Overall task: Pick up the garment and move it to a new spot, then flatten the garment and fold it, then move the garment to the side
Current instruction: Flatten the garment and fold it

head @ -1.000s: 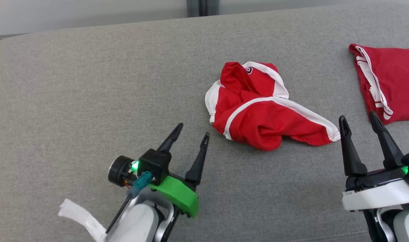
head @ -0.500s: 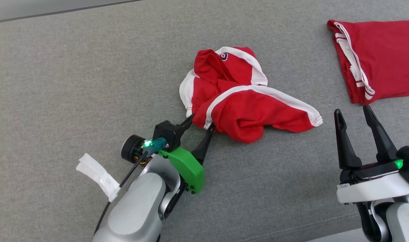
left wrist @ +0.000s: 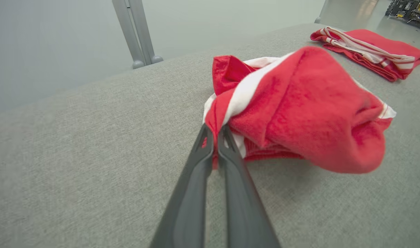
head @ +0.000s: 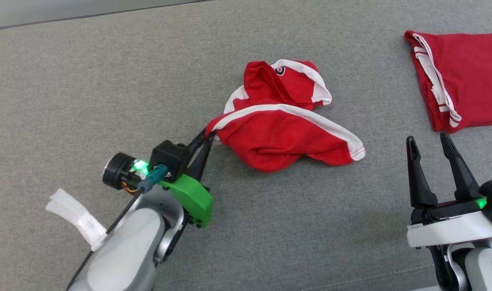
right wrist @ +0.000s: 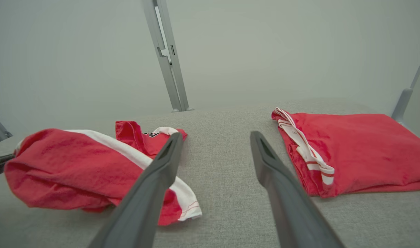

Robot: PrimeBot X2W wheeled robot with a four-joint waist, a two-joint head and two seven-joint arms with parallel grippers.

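Note:
A crumpled red garment (head: 282, 133) with white stripes lies on the grey cloth surface (head: 88, 81) near the middle. My left gripper (head: 209, 132) is shut on the garment's left edge, and that edge is lifted and stretched toward me. In the left wrist view the two fingers (left wrist: 213, 132) pinch red and white cloth of the garment (left wrist: 299, 110). My right gripper (head: 429, 139) stands open at the lower right, apart from the garment's right corner. In the right wrist view the garment (right wrist: 75, 168) lies left of the open right gripper (right wrist: 215, 136).
A second red garment (head: 464, 76), folded flat with white trim, lies at the far right of the surface (right wrist: 351, 148). A grey post (right wrist: 167, 55) rises behind the surface's far edge. Bare cloth surface spreads to the left and front.
My left gripper reached the garment's left edge, closed on it and has drawn it left and up. The head camera shifted. The right gripper stays open.

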